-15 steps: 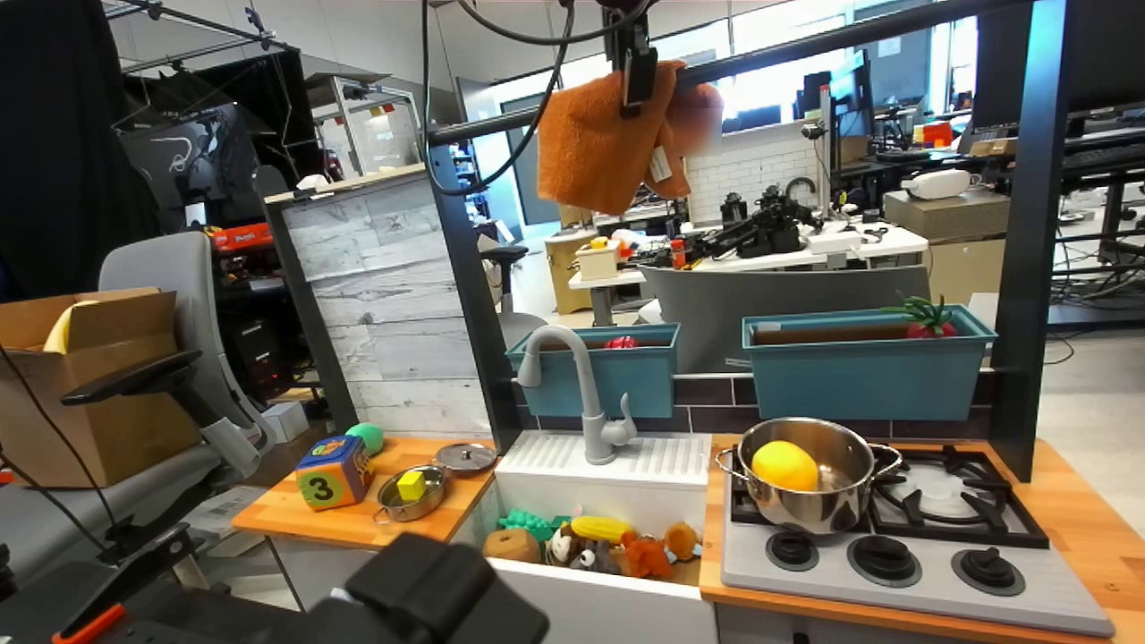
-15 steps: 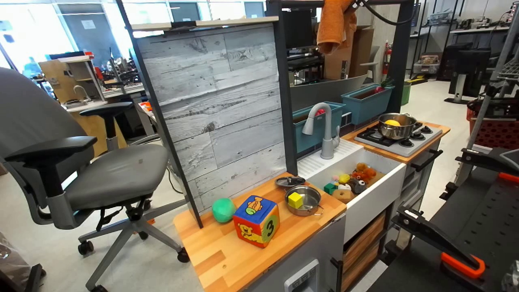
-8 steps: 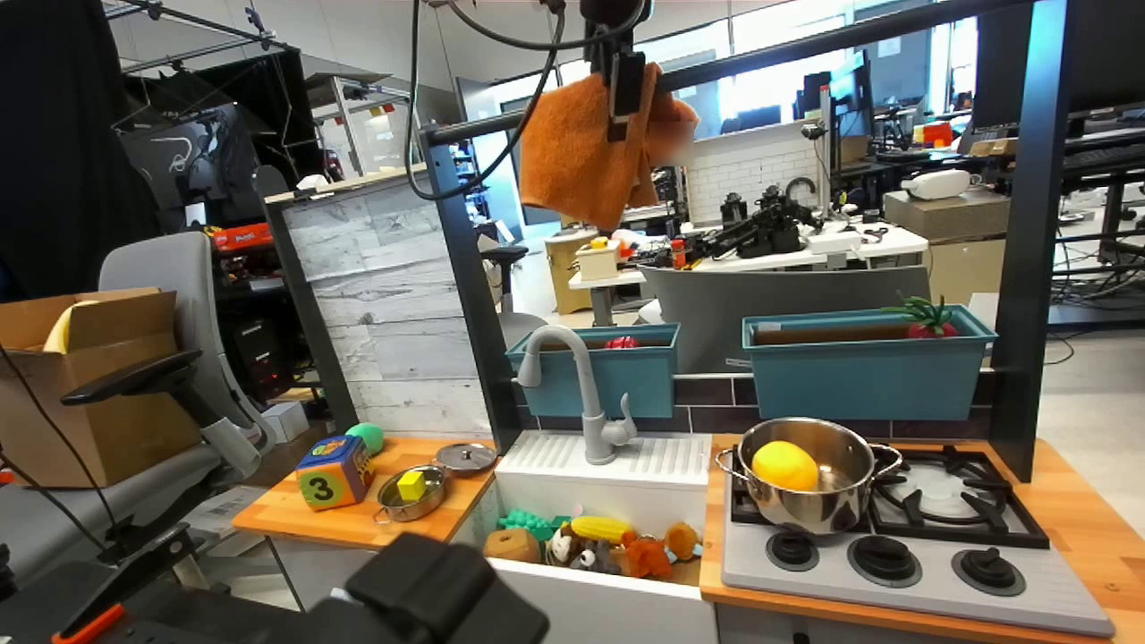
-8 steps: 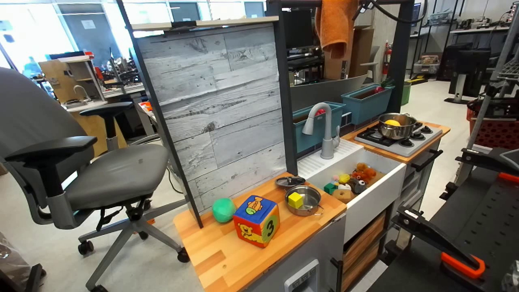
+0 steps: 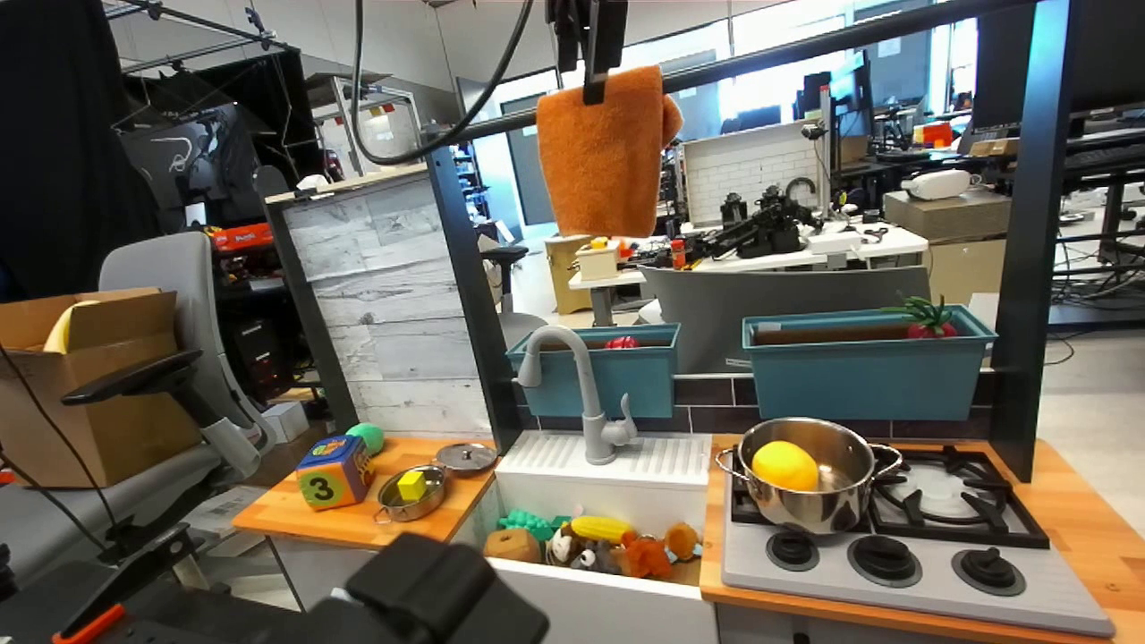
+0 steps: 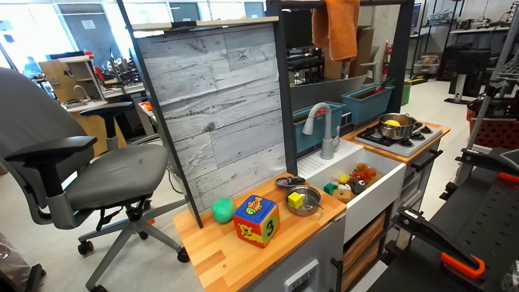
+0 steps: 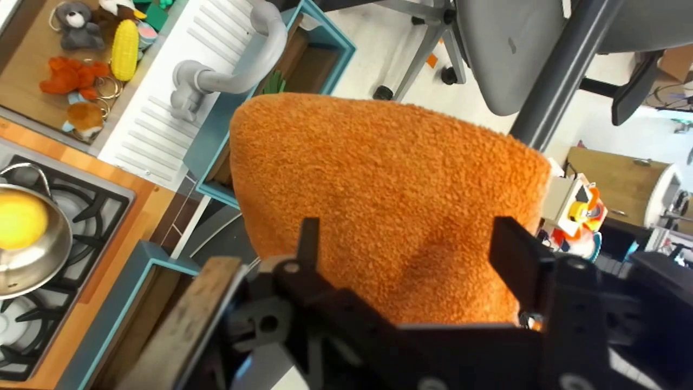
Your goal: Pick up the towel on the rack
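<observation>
The orange towel hangs draped over the dark rack bar, high above the sink. In an exterior view my gripper is in front of its upper edge, coming down from the top of the picture. The wrist view shows the towel filling the middle, behind the wide gap of my gripper. Both fingers stand well apart, and no fold of cloth is pinched between them. The towel also shows at the top of an exterior view, where the gripper is out of sight.
Below lie the grey faucet, a sink full of toys and two teal planters. A steel pot with a yellow ball stands on the stove. Black posts hold up the bar. A cable loops beside the arm.
My jaws have spread and let go of the towel. The gripper has moved up and left in an exterior view. The towel, bunched up before, now hangs flatter over the bar.
</observation>
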`<state>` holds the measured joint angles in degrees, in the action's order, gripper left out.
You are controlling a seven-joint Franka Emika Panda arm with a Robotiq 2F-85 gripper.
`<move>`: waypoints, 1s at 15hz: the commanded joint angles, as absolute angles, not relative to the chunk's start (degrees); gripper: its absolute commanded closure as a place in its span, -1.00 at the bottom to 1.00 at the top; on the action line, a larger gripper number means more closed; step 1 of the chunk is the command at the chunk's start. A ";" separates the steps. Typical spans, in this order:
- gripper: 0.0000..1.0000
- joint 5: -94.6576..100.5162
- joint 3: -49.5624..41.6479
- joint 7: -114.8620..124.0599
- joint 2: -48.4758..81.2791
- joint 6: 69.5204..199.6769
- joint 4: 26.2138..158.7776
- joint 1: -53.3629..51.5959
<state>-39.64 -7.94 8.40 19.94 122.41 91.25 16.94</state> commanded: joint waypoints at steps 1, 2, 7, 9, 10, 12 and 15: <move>-0.02 -39.06 -8.64 6.58 15.50 120.78 96.72 16.88; -0.70 -38.58 -8.88 6.65 15.05 120.88 97.58 16.62; -1.00 -44.11 -8.25 2.80 13.28 128.62 101.48 16.62; -1.00 -48.98 -7.61 -1.11 12.61 134.61 102.57 16.47; -1.00 -51.54 -7.35 -2.75 12.50 138.25 103.05 16.11; -1.00 -53.43 -7.22 -4.16 13.33 140.95 102.20 15.42; -1.00 -54.24 -7.02 -2.63 16.11 143.83 99.62 14.45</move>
